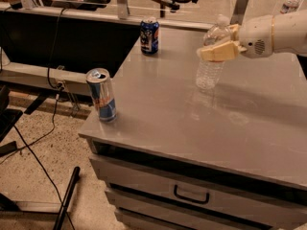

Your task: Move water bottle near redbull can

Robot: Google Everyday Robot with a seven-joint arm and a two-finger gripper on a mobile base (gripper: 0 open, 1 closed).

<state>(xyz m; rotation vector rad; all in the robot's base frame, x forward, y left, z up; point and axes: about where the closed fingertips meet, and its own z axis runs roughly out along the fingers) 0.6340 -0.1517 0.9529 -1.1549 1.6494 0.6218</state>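
Observation:
The water bottle (209, 71) is clear ribbed plastic with a white cap, in the camera view at the back middle of the grey table top (192, 128). My gripper (212, 51) comes in from the right on a white arm and is shut on the bottle's upper part, its cream fingers (221, 52) wrapped around it. The bottle looks tilted slightly and just above the surface. The redbull can (101, 96), slim silver and blue, stands near the table's front left corner, well to the left of the bottle.
A shorter dark blue can (149, 35) stands at the table's back left edge. A small clear bottle (291, 1) stands far back right. The cabinet has drawers with a handle (191, 195). Cables (33, 143) and a black pole (67, 198) lie on the floor left.

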